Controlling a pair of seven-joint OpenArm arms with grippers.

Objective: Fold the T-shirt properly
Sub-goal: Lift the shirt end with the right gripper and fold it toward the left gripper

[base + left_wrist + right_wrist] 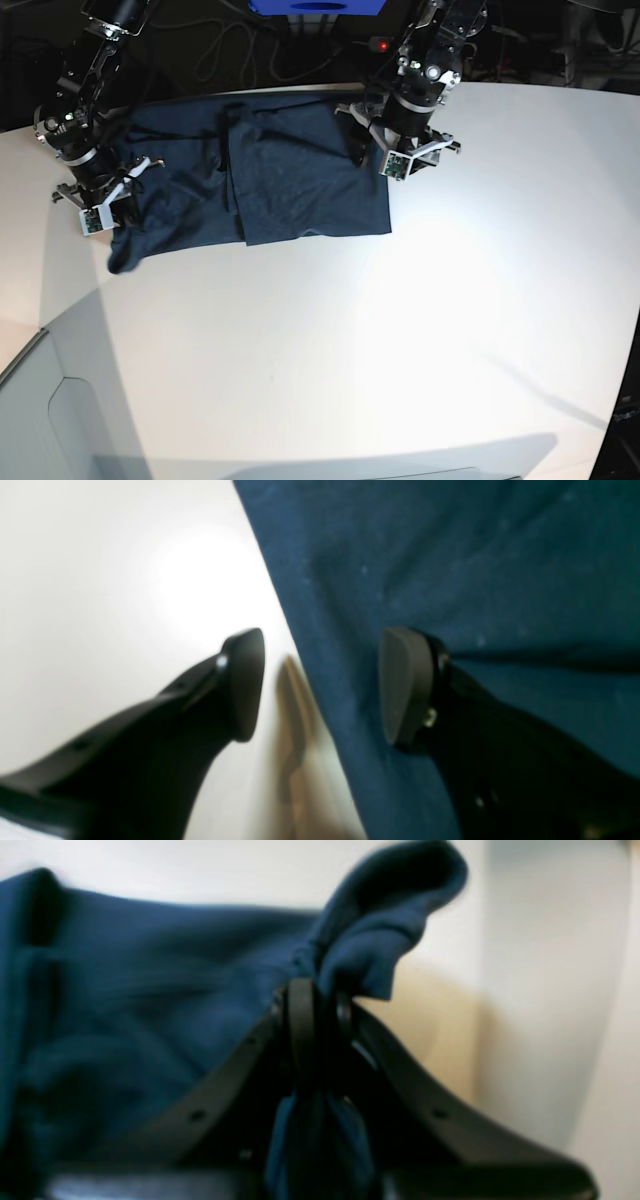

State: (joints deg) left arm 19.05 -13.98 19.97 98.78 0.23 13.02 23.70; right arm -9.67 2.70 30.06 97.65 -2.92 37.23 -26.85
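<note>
A: Navy cotton, that's the T-shirt [270, 180]. Where is it?

B: Spread on the white table [400, 340], far side in the base view, partly folded: one panel doubled over the middle, a sleeve end drooping toward the near-left corner.

A: Nearest first. My right gripper [320, 1000]?

B: Jaws pressed together on a bunch of shirt fabric. Right wrist view shows cloth pinched between the black fingers [300, 1025], a flap sticking up above them and more hanging below. Blurry, but the clamp is clear.

A: In the base view that's at the shirt's left edge?

B: Yes, right gripper [105, 195] sits at that edge, by the sleeve.

A: My left gripper [320, 682]?

B: Jaws wide apart, nothing between them. Left wrist view: one pad [245, 680] over bare table, the other pad [402, 685] over the shirt, so the fabric edge [320, 680] runs between them. Can't tell if the pads touch the cloth.

A: Farther back?

B: Left gripper [400, 150] is at the shirt's right edge. Behind the table, dark cables [230, 50] and a blue box [315, 6].
</note>
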